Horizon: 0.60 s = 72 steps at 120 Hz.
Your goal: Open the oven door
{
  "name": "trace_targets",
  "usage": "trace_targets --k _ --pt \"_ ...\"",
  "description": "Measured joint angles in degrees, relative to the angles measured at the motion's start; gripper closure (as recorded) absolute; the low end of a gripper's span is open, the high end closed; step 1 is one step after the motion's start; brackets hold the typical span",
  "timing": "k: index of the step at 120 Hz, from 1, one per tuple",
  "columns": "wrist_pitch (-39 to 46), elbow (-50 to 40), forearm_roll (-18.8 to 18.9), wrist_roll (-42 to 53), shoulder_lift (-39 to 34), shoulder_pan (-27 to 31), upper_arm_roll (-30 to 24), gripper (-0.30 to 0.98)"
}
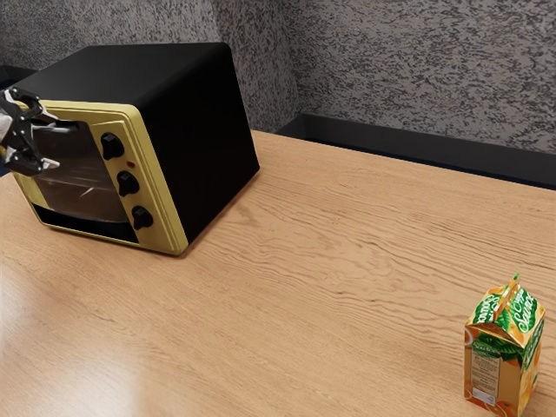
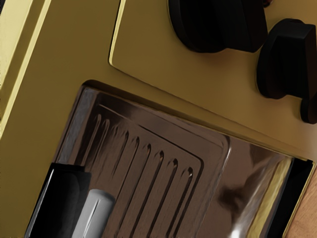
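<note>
The pincer (image 1: 52, 144) stands open at the oven front, its 2 fingers parted by the upper part of the door, with no clear grip on anything. Behind it, the handle (image 2: 63, 191) runs along the door's top edge; the middle of that bar looks the best hold. The door (image 1: 82, 178) appears shut; I judge it stiff and fairly light, hinged below, its glass smooth and likely breakable, so a steady outward, downward pull suits it. Inside the oven (image 1: 195, 130), which stands toward the surface's (image 1: 321, 261) far edge at the exterior view's left, ribbed metalwork shows through the glass; I can't make out any food. Well apart, toward the surface's near corner at that view's right, 1 closed carton (image 1: 497, 369) probably holds orange juice, contents unseen.
</note>
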Motion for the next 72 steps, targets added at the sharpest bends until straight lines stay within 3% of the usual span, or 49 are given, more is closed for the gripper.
trace_targets --k 18,26,35,48,59,62,65,69,72 --pt "0.6 -0.8 0.8 -0.4 -0.1 -1.3 1.5 0.0" --pt "0.8 -1.7 1.1 -0.5 -0.4 1.0 -0.7 -0.03" --pt "0.9 -2.1 1.3 -0.6 -0.6 -5.9 6.1 -0.03" --pt "1.1 -2.2 1.5 -0.7 -0.4 -9.2 9.3 -0.05" --pt "1.2 -2.6 1.8 -0.9 -0.2 0.5 -0.6 -0.13" --pt "1.2 -3.1 1.7 -0.9 -0.2 -1.0 0.9 -0.19" --pt "1.1 -3.6 1.8 -1.0 -0.4 0.5 -0.4 -0.16" --pt "1.1 -4.3 1.9 -1.1 -0.8 -4.3 4.5 -0.17" --pt "1.0 -4.9 1.9 -1.1 -1.5 -4.9 5.3 -0.18"
